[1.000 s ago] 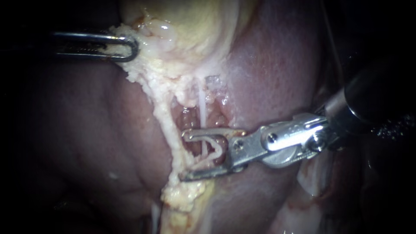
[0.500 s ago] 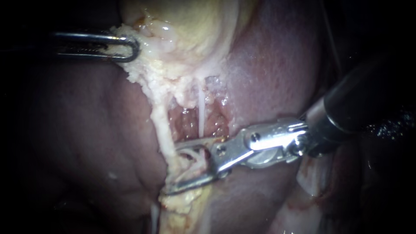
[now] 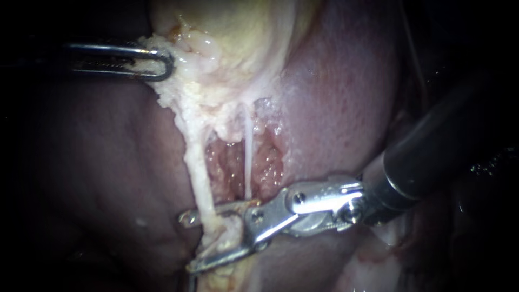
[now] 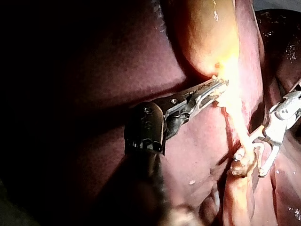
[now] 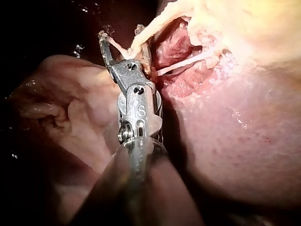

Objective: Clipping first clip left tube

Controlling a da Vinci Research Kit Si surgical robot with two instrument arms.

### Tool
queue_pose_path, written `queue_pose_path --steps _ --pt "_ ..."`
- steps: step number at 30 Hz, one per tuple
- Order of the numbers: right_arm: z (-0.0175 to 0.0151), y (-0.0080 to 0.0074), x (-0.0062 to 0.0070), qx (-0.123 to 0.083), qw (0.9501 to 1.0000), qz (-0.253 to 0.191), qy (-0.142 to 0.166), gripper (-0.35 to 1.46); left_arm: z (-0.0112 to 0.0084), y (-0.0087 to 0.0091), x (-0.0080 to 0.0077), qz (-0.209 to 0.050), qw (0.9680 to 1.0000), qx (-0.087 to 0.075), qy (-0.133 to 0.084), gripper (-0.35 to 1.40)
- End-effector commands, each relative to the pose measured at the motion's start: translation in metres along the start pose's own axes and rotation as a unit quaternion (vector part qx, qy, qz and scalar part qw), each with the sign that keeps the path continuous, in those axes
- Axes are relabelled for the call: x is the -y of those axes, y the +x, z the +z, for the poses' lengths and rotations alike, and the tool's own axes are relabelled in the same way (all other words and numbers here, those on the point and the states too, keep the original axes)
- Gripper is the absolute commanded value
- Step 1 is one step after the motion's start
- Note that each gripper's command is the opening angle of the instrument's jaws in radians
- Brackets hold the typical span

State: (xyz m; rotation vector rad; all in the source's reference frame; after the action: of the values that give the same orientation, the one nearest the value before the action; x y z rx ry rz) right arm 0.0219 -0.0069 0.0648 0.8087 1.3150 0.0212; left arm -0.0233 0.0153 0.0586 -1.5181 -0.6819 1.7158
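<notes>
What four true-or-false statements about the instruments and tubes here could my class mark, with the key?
1. The right instrument has its jaws open, with the left tube between them. True.
2. The left tube is thicker than the right tube. True.
3. The left instrument holds the right tube. False: its jaws are shut on the pale edge of the gallbladder, apart from both tubes.
4. The right instrument's shaft enters the endoscope view from the left. False: it enters from the right.
</notes>
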Motion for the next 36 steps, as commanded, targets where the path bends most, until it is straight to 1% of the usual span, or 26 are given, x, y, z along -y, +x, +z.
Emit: queue_pose_path --steps 1,5,7,11,13,18,20,21,25,28,36 --pt "0.0000 0.0001 0.0001 0.000 1.0000 0.000 0.000 0.44 0.0000 0.0000 0.0000 0.000 1.0000 0.000 0.000 -0.35" --pt "0.0000 0.0004 0.0001 -0.002 0.9998 0.018 0.000 0.41 0.0000 0.0000 0.0000 0.000 1.0000 0.000 0.000 -0.35" --pt "0.0000 0.0004 0.0000 -0.003 0.9993 0.036 -0.007 0.38 0.0000 0.0000 0.0000 0.000 1.0000 0.000 0.000 -0.35" --pt "-0.0002 0.0006 -0.0002 -0.005 0.9970 0.075 -0.017 0.27 0.0000 0.0000 0.0000 0.000 1.0000 0.000 0.000 -0.35" --pt "-0.0003 0.0007 -0.0003 -0.007 0.9959 0.088 -0.020 0.23 0.0000 0.0000 0.0000 0.000 1.0000 0.000 0.000 -0.35" --pt "-0.0009 0.0012 -0.0003 -0.009 0.9930 0.116 -0.020 -0.08 0.0000 0.0000 0.0000 0.000 1.0000 0.000 0.000 -0.35" --pt "-0.0010 0.0013 -0.0003 -0.009 0.9919 0.125 -0.020 -0.28 0.0000 0.0000 0.0000 0.000 1.0000 0.000 0.000 -0.35" --pt "-0.0011 0.0013 -0.0002 -0.009 0.9920 0.125 -0.019 -0.35 0.0000 0.0000 0.0000 0.000 1.0000 0.000 0.000 -0.35" --pt "-0.0013 0.0011 -0.0002 -0.010 0.9916 0.128 -0.019 -0.35 0.0000 0.0000 0.0001 0.000 1.0000 0.000 0.000 -0.35" --pt "-0.0014 0.0011 -0.0002 -0.005 0.9916 0.128 -0.020 -0.35 0.0000 0.0000 0.0001 0.000 1.0000 0.000 0.000 -0.35" --pt "-0.0014 0.0010 -0.0003 -0.005 0.9916 0.128 -0.020 -0.35 0.0000 0.0001 0.0003 0.000 1.0000 0.000 0.000 -0.35"
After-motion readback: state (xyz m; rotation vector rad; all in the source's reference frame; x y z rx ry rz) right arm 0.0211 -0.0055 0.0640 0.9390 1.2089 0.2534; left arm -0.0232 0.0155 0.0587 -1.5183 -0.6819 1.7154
